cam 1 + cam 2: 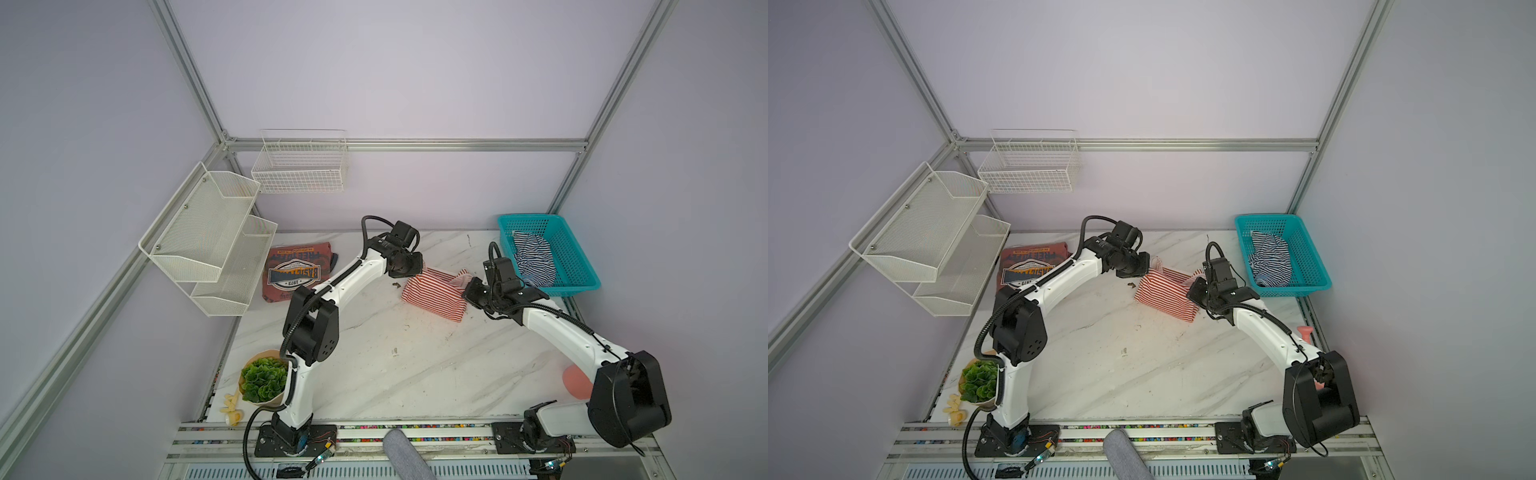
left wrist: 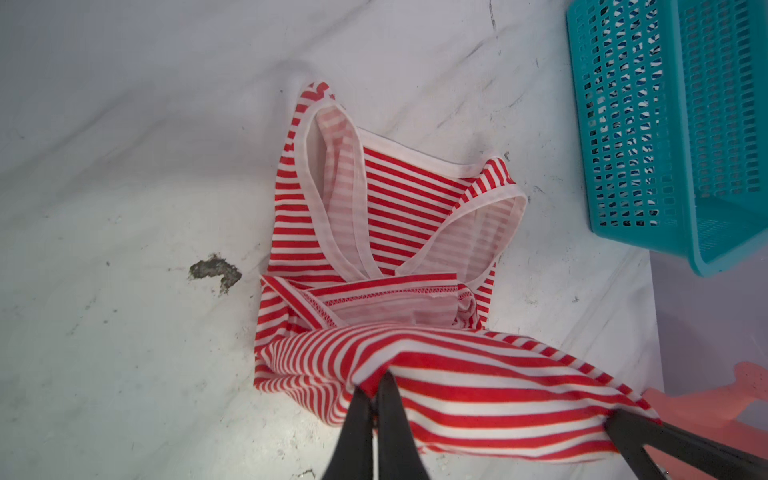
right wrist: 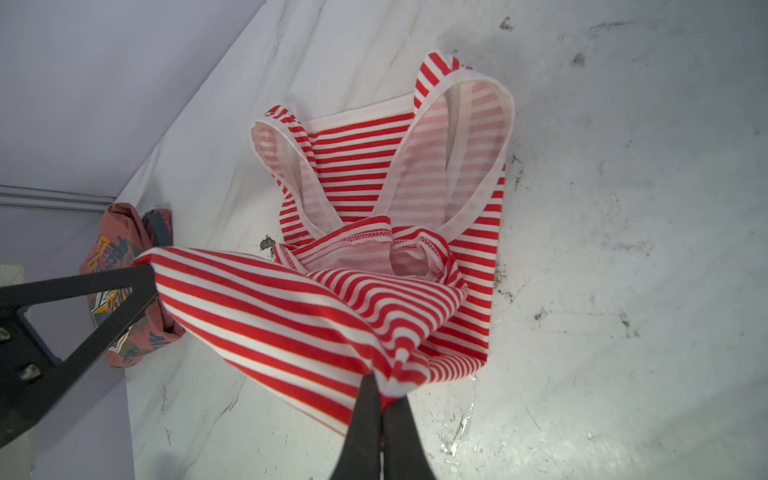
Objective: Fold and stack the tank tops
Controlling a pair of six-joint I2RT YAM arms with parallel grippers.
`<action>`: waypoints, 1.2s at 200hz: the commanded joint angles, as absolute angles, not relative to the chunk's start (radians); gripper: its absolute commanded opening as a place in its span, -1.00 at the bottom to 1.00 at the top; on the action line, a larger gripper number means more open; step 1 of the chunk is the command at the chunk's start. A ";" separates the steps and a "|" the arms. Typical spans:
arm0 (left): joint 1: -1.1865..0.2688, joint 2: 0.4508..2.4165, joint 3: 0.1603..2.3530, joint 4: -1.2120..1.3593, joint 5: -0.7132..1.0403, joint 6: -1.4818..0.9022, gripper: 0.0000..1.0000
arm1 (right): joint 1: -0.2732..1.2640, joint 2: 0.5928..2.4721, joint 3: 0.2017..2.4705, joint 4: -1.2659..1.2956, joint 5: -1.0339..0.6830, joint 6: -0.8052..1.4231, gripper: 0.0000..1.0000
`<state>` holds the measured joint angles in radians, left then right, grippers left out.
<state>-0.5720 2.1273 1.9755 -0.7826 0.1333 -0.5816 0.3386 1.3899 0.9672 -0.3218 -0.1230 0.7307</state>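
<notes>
While pinched at two corners, the red-and-white striped tank top (image 1: 434,297): lies on the marble table (image 1: 395,365) just beside the teal basket (image 1: 575,257). Its straps and upper body lie flat, and its lower part is raised and stretched between the two grippers.
Left gripper (image 2: 376,380): closed tight on one corner of the raised striped cloth, the corner farther from the teal basket.
Right gripper (image 3: 380,380): likewise clamped on the other corner, the one nearer the teal basket.
Fold in hand: the wrist views show the held edge hanging over the middle of the top, short of the pale-trimmed armholes. I judge this fold begun but not laid down.
Navy-and-white striped tank top (image 1: 534,259): inside the teal basket, crumpled and unfolded, with neither gripper near it.
Rust-red printed garment (image 1: 295,270): well apart from the teal basket, beyond the red-striped top. It is no tank top.
Done: at most part of one fold on the first top.
Left: finishing that top, then taking out and folding the navy one, then stacking the two. No stack shows anywhere yet.
</notes>
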 commanded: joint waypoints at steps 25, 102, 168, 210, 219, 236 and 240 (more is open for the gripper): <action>-0.563 2.065 2.068 -0.804 0.149 -0.572 -1.00 | 0.330 1.379 0.958 -0.302 -0.119 0.713 -1.00; -0.604 1.812 1.686 -0.725 0.115 -0.640 -1.00 | 0.335 1.232 0.840 -0.288 -0.179 0.766 -1.00; -0.647 1.624 1.477 -0.724 0.099 -0.705 -1.00 | 0.366 1.121 0.819 -0.380 -0.188 0.771 -1.00; -0.655 1.663 1.544 -0.722 0.075 -0.667 -1.00 | 0.367 1.164 0.870 -0.422 -0.136 0.762 -1.00; -0.655 1.690 1.581 -0.722 0.063 -0.646 -1.00 | 0.367 1.188 0.885 -0.424 -0.136 0.760 -1.00; -0.645 1.751 1.659 -0.733 0.051 -0.614 -1.00 | 0.367 1.229 0.913 -0.414 -0.111 0.752 -1.00; -0.642 1.766 1.678 -0.736 0.052 -0.607 -1.00 | 0.368 1.240 0.921 -0.411 -0.105 0.750 -1.00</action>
<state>-0.6563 1.7000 1.5311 -0.7486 0.0929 -0.6670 0.3656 1.1950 0.8692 -0.3851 -0.1692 0.7532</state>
